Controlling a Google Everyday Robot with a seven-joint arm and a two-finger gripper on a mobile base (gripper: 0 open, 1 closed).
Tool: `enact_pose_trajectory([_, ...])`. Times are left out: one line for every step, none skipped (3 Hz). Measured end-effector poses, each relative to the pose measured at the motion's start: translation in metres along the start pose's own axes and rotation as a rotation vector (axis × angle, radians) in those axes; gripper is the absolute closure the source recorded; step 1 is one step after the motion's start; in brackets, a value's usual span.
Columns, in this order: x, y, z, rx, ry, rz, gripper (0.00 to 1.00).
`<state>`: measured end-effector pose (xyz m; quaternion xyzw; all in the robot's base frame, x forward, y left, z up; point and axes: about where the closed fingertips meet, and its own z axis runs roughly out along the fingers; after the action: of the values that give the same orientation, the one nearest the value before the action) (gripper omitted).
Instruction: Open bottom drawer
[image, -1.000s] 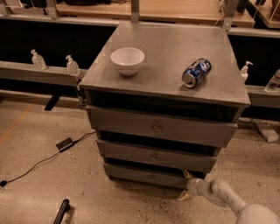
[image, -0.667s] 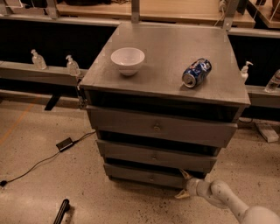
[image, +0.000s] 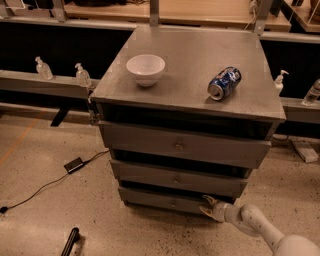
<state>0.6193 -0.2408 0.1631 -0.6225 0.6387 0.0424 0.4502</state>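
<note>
At far left a black power adapter (image: 73, 164) and its cable lay on the floor (image: 45, 220), at about 9 o'clock from the grey cabinet (image: 190, 60). A white bowl (image: 145, 69) stood on the cabinet top toward 10 o'clock, and a blue can (image: 224, 83) lay on its side toward 2 o'clock.

The bottom drawer (image: 155, 199) sat lowest in the stack, just above the floor, and looked shut or nearly so. Its flat wooden front looked stiff and fairly heavy, likely to slide on runners without flexing. The small round knob (image: 173, 203) at its centre was the obvious hold, though small and easy to slip off.

At 3 o'clock from the knob, the gripper (image: 207, 205) sat at the front's right end with its fingers apart, nothing clamped. The middle drawer (image: 175, 177) overhung closely above. Bare floor toward 6 o'clock gave room to pull.
</note>
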Motion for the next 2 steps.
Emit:
enact_pose_trajectory([-0.0008, -0.0007, -0.0008, 0.000, 0.000, 0.000, 0.92])
enact_pose_trajectory([-0.0041, -0.0033, -0.0040, 0.000, 0.000, 0.000, 1.00])
